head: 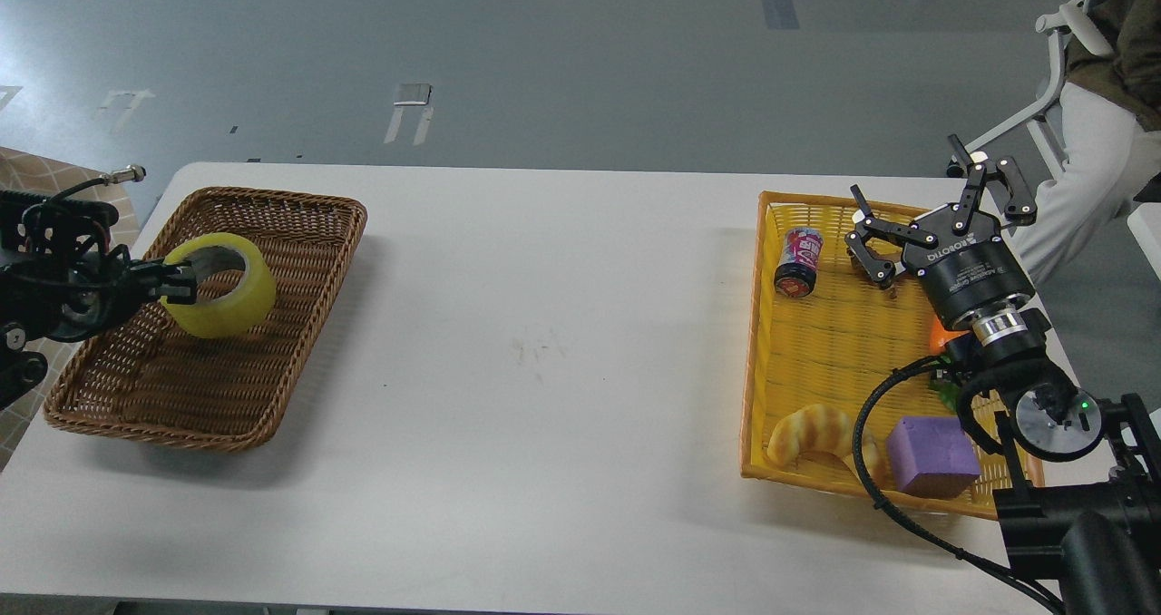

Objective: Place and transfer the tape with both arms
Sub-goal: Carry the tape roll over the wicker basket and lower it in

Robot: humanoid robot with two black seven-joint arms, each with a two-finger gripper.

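You see a white table [562, 343] with two baskets on it, one at each end. On your left stands a brown wicker basket [308, 234], and on your right a yellow basket [816, 343].

The tape [220, 286], a wide yellow roll with a pale core, is over the brown wicker basket, near its left side. The left gripper [180, 286] comes in from the left edge and has the roll in its grasp: its dark fingers are closed on the wall of the roll at the left side, one finger appears to reach into the core hole. The roll is tilted, with its opening turned up and toward the far side. You cannot tell from this view whether the bottom of the roll touches the basket floor or hangs just above it.

The right gripper [925, 211] is above the far right corner of the yellow basket. Its fingers are spread wide apart and they hold nothing. One pair of fingers points to the left, toward a small drink can [799, 262] that lies in the far part of this basket; another finger points up and to the right.

In the near part of the yellow basket you find a golden croissant toy [816, 438] and, just beside it on the right, a purple block [932, 458]. Something orange [940, 333] shows behind the right arm, mostly hidden. Beyond the table, at the upper right, a person sits on a white chair [1043, 80].
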